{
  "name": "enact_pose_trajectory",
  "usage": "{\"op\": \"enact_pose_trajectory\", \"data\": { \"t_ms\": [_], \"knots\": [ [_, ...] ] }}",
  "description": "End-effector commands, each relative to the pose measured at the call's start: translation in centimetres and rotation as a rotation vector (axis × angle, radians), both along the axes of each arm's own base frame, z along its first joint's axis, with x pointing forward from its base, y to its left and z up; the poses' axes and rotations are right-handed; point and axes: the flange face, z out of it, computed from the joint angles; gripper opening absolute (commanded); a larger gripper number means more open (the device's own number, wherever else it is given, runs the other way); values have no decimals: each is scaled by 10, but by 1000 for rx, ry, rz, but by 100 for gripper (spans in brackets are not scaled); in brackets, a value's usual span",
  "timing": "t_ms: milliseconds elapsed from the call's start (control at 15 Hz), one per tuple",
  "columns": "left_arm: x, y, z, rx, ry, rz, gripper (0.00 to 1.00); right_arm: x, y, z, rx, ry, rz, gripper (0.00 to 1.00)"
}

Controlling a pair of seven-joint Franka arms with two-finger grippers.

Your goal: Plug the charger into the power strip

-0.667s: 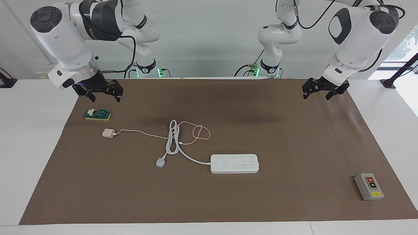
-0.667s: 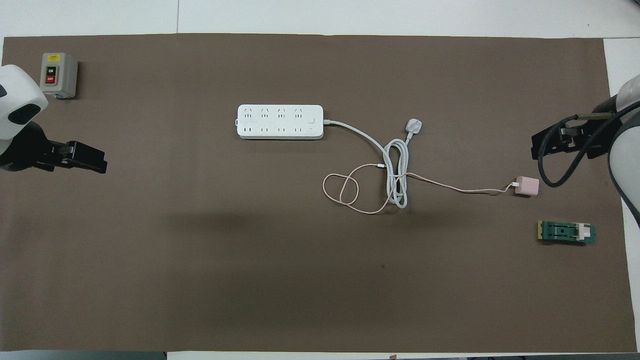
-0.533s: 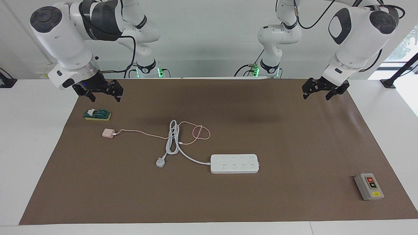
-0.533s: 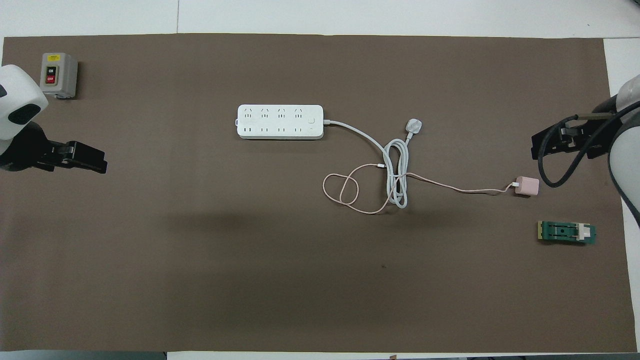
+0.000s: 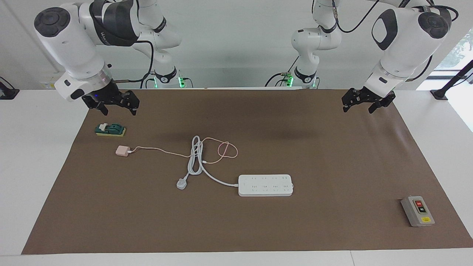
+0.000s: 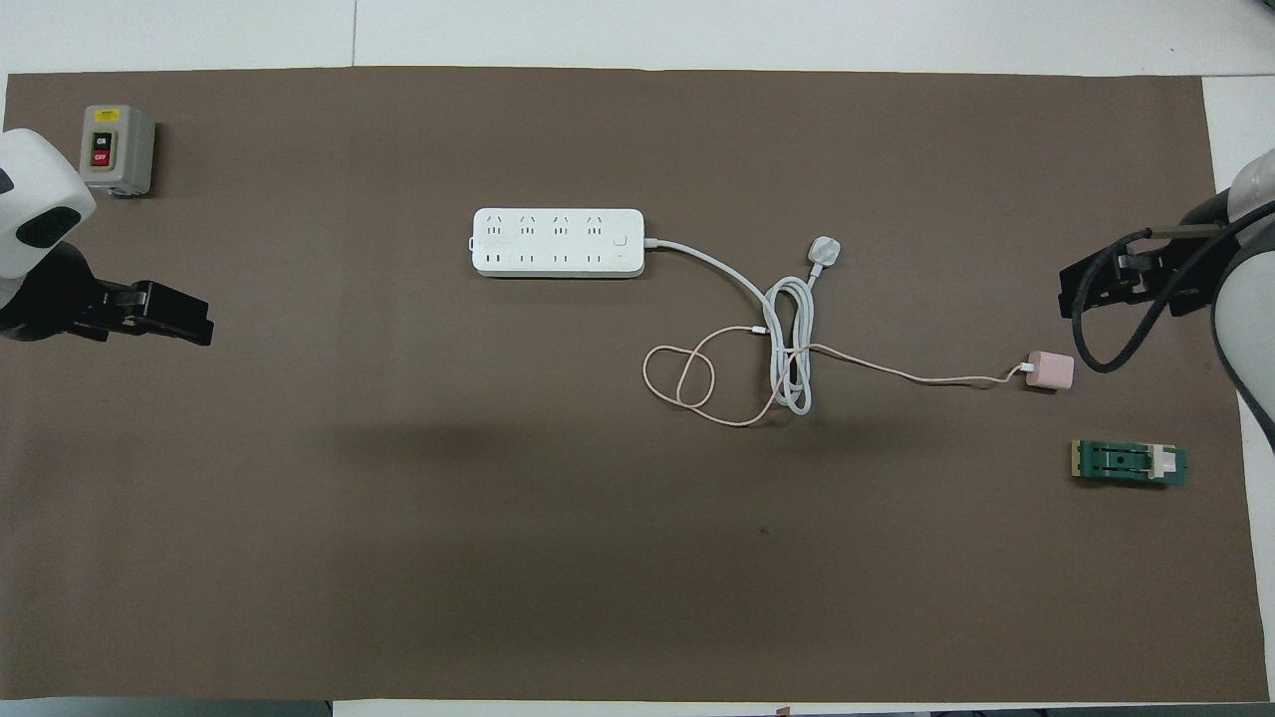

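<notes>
The charger [image 5: 122, 151] is a small pale pink cube lying on the brown mat toward the right arm's end; it also shows in the overhead view [image 6: 1050, 371]. Its thin pink cable [image 5: 221, 149] loops over the strip's coiled white cord. The power strip [image 5: 265, 185] lies flat mid-mat, sockets up, farther from the robots than the charger, and also shows in the overhead view [image 6: 558, 242]. My right gripper [image 5: 117, 110] hangs open and empty above the mat's edge near the charger [image 6: 1071, 289]. My left gripper [image 5: 357, 108] waits open and empty over the other end [image 6: 194, 324].
The strip's white three-pin plug [image 5: 181, 183] lies beside its coiled cord [image 6: 792, 349]. A green and yellow block [image 5: 110, 129] sits nearer the robots than the charger. A grey box with red and black buttons [image 5: 417, 211] stands at the left arm's end.
</notes>
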Motion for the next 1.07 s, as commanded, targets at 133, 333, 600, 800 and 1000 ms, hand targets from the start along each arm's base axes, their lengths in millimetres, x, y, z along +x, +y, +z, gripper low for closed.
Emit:
{"op": "enact_pose_trajectory", "data": {
  "t_ms": [133, 333, 600, 800, 1000],
  "knots": [
    [-7, 3, 3, 0, -10, 1, 100, -1, -8, 0, 2, -5, -5, 100],
    [-7, 3, 3, 0, -10, 1, 100, 3, -8, 1, 1, -28, -5, 100],
    [-7, 3, 2, 0, -9, 1, 100, 5, -25, -5, -1, -42, -100, 100],
    [-7, 3, 2, 0, -9, 1, 100, 5, -24, -8, -35, -39, -437, 100],
    [-6, 0, 4, 1, -18, -12, 100, 8, -18, -20, -61, -34, -677, 100]
  ]
}}
